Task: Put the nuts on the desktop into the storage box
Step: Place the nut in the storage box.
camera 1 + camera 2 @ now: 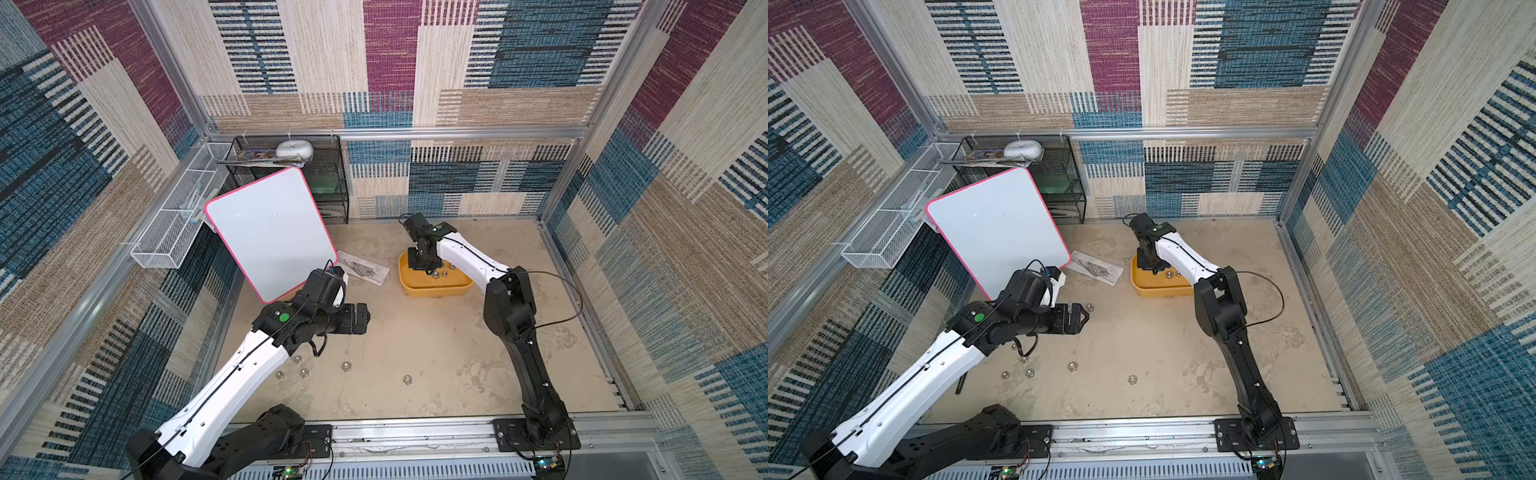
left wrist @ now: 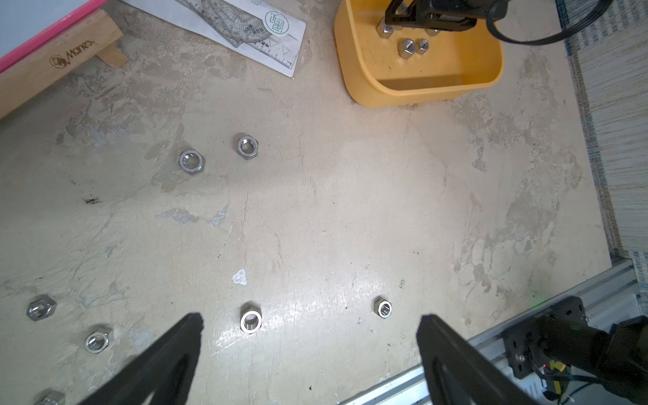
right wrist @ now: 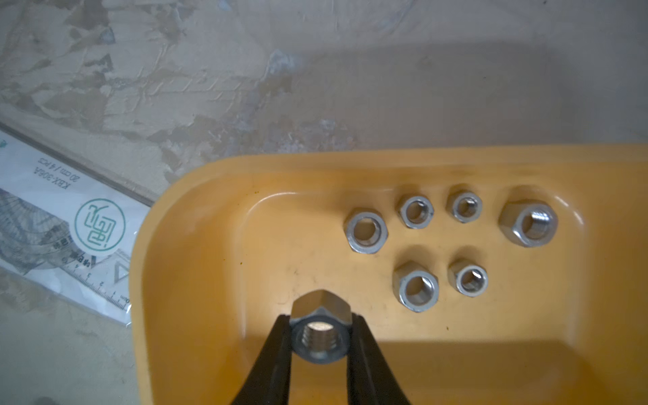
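Since its nut belongs with the six lying inside, the right pincer, clamped on it, hangs over the storage box. The left pincer gapes empty above loose nuts on the worktop.

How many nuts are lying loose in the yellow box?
6. Four nuts in a row on the storage box floor, two more beside them. The right gripper holds a seventh. More may be hidden out of frame.

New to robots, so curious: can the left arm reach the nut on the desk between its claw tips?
Probably yes: the left claw is open over that nut, with only bare desktop around it.
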Robot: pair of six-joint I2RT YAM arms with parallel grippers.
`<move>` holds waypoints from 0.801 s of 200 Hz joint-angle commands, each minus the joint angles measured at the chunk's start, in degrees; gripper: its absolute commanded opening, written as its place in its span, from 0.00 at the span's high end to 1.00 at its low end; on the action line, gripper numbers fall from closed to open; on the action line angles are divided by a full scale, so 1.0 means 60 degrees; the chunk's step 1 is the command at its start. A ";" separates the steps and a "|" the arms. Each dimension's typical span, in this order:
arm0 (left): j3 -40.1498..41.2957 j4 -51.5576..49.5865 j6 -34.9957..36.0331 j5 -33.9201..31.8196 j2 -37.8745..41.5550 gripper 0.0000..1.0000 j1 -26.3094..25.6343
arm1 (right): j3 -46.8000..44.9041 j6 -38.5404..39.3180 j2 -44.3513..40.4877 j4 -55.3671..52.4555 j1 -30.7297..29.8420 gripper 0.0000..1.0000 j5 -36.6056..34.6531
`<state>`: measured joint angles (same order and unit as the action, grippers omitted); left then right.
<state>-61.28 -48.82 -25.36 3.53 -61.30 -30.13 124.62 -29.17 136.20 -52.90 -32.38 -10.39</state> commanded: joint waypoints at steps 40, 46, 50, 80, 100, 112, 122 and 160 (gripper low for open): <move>-0.0226 0.0124 0.0300 -0.0243 -0.0292 0.00 0.0103 | 0.1084 0.0295 0.1057 -0.0280 0.0161 0.76 0.0234; -0.0217 0.0114 0.0320 -0.0259 -0.0314 0.00 0.0115 | 0.1119 0.0305 0.1135 -0.0285 0.0168 0.76 0.0264; -0.0211 0.0117 0.0317 -0.0259 -0.0319 0.00 0.0122 | 0.1143 0.0306 0.1169 -0.0274 0.0176 0.76 0.0295; -0.0248 0.0123 0.0346 -0.0288 -0.0360 0.00 0.0162 | 0.1200 0.0415 0.1307 -0.0074 0.0221 0.74 0.0368; -0.0260 0.0121 0.0361 -0.0273 -0.0376 0.00 0.0202 | 0.1354 0.0459 0.1403 0.0003 0.0212 0.73 0.0409; -0.0257 0.0123 0.0360 -0.0257 -0.0372 0.00 0.0217 | 0.1415 0.0494 0.1460 0.0028 0.0223 0.72 0.0472; -0.0259 0.0110 0.0361 -0.0259 -0.0345 0.00 0.0217 | 0.1451 0.0496 0.1478 0.0030 0.0224 0.68 0.0515; -0.0256 0.0105 0.0339 -0.0222 -0.0279 0.00 0.0246 | 0.1468 0.0526 0.1253 -0.0016 0.0224 0.60 0.0589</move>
<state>-62.37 -48.66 -23.73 2.59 -63.29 -28.82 133.05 -26.33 144.75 -52.84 -31.07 -7.40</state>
